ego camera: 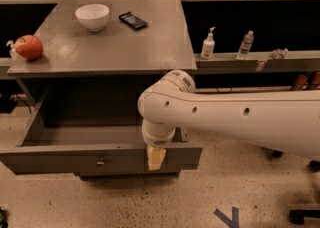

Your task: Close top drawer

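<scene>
The top drawer (65, 159) is pulled out wide from under the grey cabinet top (125, 47), and its deep grey inside is visible. Its flat front panel faces the camera and has a small silvery knob (101, 162) at the centre. My gripper (155, 158) hangs from the thick white arm (235, 119). Its tan tip sits against or just in front of the front panel, to the right of the knob. The arm hides the drawer's right rear corner.
On the cabinet top are a white bowl (93, 16), a black phone (133, 20) and a red round object (28, 47). Two bottles (208, 44) (245, 45) stand on a shelf at the right. The floor has a blue tape mark (227, 217) and a chair base (300, 216).
</scene>
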{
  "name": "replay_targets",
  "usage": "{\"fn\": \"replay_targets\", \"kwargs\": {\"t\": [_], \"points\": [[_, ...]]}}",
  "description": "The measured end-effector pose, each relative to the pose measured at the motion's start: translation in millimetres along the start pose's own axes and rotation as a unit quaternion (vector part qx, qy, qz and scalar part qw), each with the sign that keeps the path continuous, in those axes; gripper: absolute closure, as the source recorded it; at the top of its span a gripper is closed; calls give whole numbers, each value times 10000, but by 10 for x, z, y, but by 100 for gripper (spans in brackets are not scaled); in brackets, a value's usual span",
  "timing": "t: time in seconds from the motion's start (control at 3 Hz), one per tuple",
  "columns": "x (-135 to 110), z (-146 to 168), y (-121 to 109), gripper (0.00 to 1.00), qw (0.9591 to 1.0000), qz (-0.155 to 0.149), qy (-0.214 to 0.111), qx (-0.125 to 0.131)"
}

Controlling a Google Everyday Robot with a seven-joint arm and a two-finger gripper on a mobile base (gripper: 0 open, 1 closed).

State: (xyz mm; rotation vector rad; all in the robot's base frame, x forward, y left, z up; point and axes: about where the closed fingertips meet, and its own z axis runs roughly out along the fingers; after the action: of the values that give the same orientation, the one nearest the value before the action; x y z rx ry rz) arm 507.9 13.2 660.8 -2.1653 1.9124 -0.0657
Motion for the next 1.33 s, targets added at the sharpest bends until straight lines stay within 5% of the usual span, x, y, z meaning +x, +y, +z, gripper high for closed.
{"fn": "replay_targets", "kwargs": {"t": [0.67,1.33], "points": [[-159,89,-168,64,9998,12,-94,152],[-246,155,-470,71,9997,76,-76,219]]}}
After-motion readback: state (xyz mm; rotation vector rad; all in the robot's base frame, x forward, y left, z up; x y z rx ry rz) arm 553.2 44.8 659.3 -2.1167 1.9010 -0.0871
